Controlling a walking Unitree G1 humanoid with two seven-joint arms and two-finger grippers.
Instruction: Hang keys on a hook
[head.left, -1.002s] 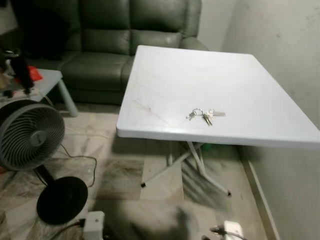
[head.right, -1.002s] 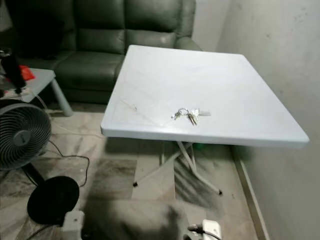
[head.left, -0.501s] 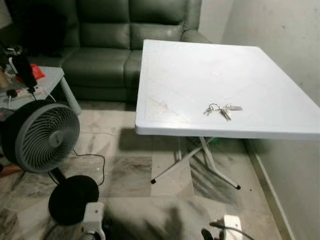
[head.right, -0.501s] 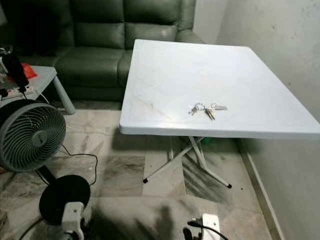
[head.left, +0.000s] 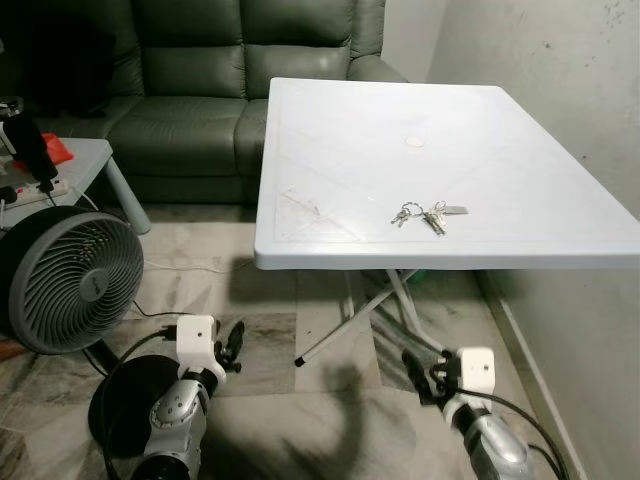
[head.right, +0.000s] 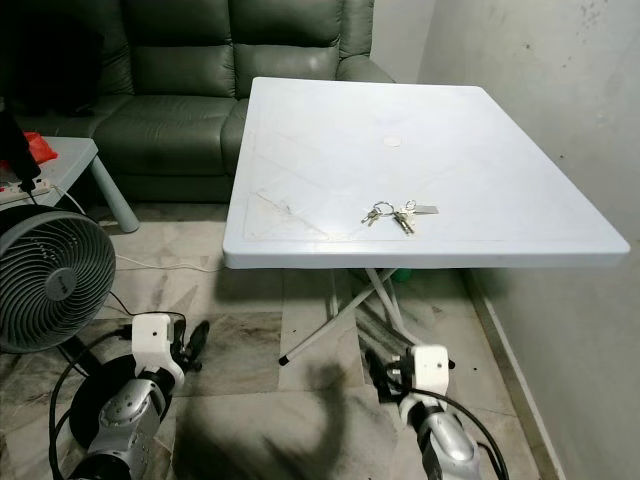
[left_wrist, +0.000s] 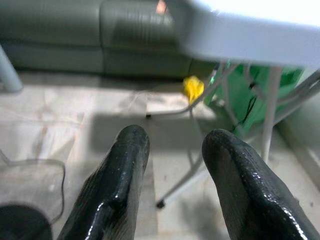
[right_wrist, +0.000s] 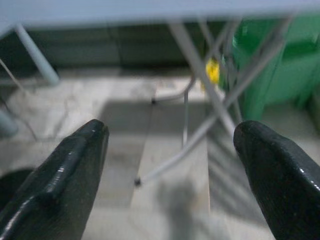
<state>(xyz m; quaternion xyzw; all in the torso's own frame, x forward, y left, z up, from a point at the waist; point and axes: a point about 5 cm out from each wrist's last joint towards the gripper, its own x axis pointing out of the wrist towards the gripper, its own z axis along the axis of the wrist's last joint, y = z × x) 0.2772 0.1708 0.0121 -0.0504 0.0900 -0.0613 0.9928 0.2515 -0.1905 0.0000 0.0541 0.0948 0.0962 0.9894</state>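
A small bunch of silver keys (head.left: 425, 215) lies on the white folding table (head.left: 330, 140), near its front edge and about midway along it. Both arms are held low in front of me, below table height. My left gripper (left_wrist: 175, 145) is open, its fingers a little apart with nothing between them, and it points at the floor under the table. My right gripper (right_wrist: 172, 132) stands wide open and empty, facing the table's crossed legs (right_wrist: 200, 75). In the left eye view the left gripper (head.left: 235, 342) and right gripper (head.left: 422, 368) are at the bottom.
A grey floor fan (head.left: 65, 280) stands at my left on a black base. Behind it are a small side table (head.left: 85, 160) and a dark green sofa (head.left: 200, 60). A wall (head.left: 560, 80) runs along the table's right side. A green object (right_wrist: 272, 70) sits under the table.
The camera has barely shifted, so the table sits in about the same place. Both arms have come up into view at the bottom. The keys lie where they were on the table.
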